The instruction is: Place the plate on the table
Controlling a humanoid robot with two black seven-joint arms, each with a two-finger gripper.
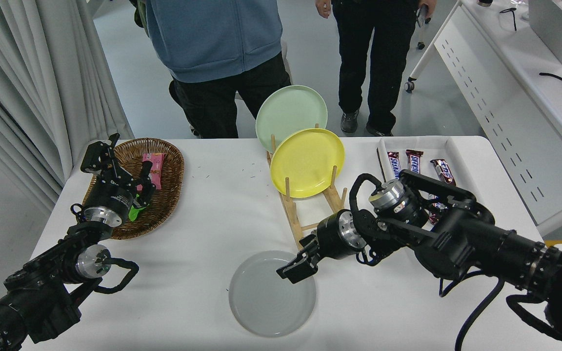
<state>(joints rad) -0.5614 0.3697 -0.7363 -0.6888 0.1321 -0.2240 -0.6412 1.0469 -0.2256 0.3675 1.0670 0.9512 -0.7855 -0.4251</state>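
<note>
The light grey plate (pixel 266 297) lies flat on the white table (pixel 203 229), near its front edge in the middle. My right gripper (pixel 292 269) hangs just above the plate's far right part, with its fingers wide open and nothing between them. My left gripper (pixel 119 160) is parked open at the left, over the wicker basket.
A wooden rack (pixel 305 219) behind the grey plate holds a yellow plate (pixel 307 162) and a pale green plate (pixel 286 109). A wicker basket (pixel 164 195) with snacks stands at the left, a white tray (pixel 466 190) with chocolate bars at the right. Two people stand at the far side.
</note>
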